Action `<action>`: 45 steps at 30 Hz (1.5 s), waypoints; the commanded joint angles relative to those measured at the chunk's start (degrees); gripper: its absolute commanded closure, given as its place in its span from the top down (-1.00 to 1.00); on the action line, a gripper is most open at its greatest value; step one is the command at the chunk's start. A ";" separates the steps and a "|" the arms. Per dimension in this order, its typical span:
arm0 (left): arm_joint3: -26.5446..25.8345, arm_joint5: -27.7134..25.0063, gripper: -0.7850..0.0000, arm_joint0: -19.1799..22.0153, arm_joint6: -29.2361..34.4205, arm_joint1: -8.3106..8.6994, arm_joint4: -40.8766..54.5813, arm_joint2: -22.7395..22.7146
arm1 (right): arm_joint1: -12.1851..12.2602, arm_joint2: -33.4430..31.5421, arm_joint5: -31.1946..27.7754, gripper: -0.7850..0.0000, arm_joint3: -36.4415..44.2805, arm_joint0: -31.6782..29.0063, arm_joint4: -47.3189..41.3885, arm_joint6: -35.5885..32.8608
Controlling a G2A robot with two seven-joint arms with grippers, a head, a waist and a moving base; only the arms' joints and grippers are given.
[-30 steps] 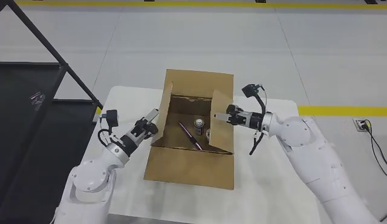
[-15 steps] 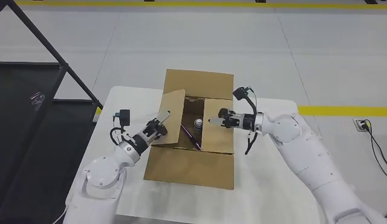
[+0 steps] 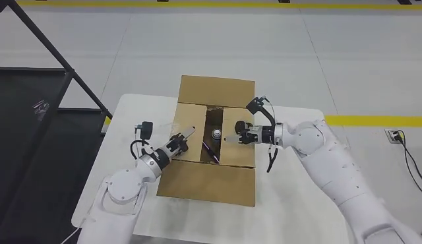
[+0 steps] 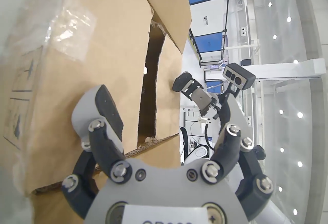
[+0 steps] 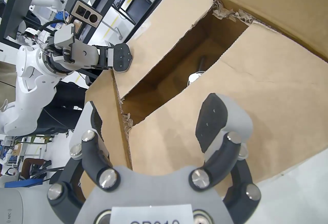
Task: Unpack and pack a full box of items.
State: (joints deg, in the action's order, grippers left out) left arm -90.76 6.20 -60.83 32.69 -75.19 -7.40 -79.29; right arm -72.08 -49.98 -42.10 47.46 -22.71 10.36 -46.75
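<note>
Cardboard box [image 3: 206,181], 2 side flaps [image 3: 190,120] nearly shut.

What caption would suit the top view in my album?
Left gripper and right gripper, both open, rest on the nearly closed side flaps of a cardboard box; a can shows through the gap.

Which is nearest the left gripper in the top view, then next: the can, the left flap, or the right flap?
1. left flap, directly under the left gripper.
2. can, in the middle gap.
3. right flap, across the gap.
</note>
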 commanded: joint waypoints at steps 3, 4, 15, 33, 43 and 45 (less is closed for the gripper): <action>0.43 0.11 1.00 0.12 -0.28 0.10 -0.13 0.23 | 0.00 0.00 -0.01 1.00 0.00 0.00 -0.01 0.01; 0.49 0.22 1.00 0.14 -0.34 0.12 -0.06 0.26 | 0.00 0.00 -0.01 1.00 0.00 0.00 -0.01 0.01; -3.06 -0.35 1.00 0.19 -1.29 0.60 3.30 -2.52 | 0.88 -3.17 3.97 1.00 6.36 -5.27 4.17 13.15; -0.28 -2.75 1.00 -6.43 28.20 5.26 11.64 -22.00 | 1.23 -6.80 10.27 1.00 9.22 -9.14 2.45 21.42; 5.17 -7.48 1.00 -4.59 47.68 7.65 11.22 -20.52 | 1.11 -10.20 11.47 1.00 9.27 -11.57 -1.41 28.44; 6.10 -7.66 1.00 -4.22 47.58 7.72 11.41 -18.97 | 0.85 -10.59 12.67 1.00 8.11 -11.23 -2.42 30.19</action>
State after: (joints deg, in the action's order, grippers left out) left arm -85.29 -1.46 -65.26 80.43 -67.50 3.82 -99.37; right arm -71.07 -60.30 -30.41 56.39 -34.19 8.62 -17.85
